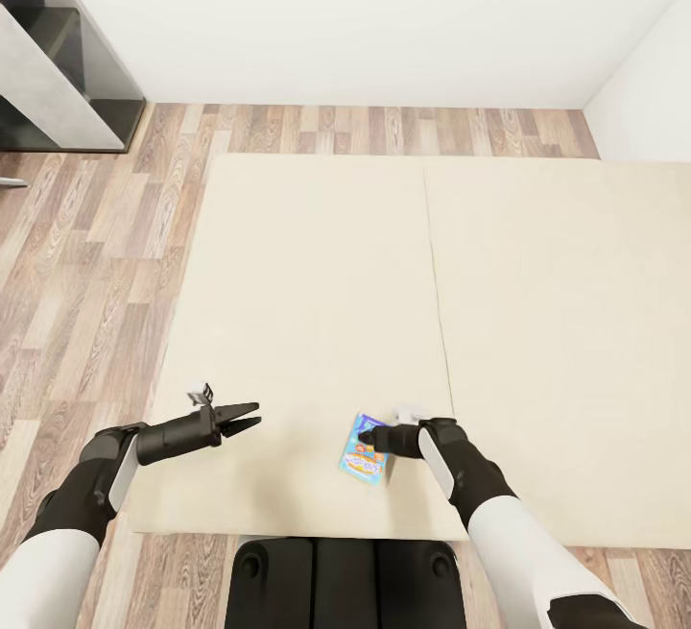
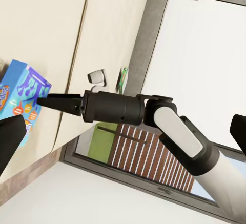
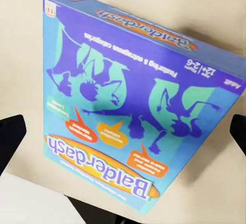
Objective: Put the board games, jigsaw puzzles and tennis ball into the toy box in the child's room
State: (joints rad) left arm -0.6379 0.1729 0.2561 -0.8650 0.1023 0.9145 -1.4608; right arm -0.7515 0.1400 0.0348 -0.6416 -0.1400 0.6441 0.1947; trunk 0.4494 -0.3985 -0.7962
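Note:
A blue board game (image 1: 362, 448), printed "Balderdash", lies flat on the bed (image 1: 317, 302) near its front edge. My right gripper (image 1: 369, 438) hovers just over the box, open. In the right wrist view its dark fingers (image 3: 11, 138) stand wide on either side of the board game (image 3: 133, 111) without touching it. My left gripper (image 1: 251, 416) is open and holds nothing, above the pad to the left of the box. The left wrist view looks across at the board game (image 2: 20, 96) and the right gripper (image 2: 48, 101). The toy box, jigsaw puzzles and tennis ball are out of view.
The bed's two beige pads meet at a seam (image 1: 437, 293). Wood floor (image 1: 86, 264) runs along its left side and far end, up to a white wall. A grey unit with dark shelves (image 1: 58, 62) stands at the far left. My base (image 1: 326, 581) is against the bed's front edge.

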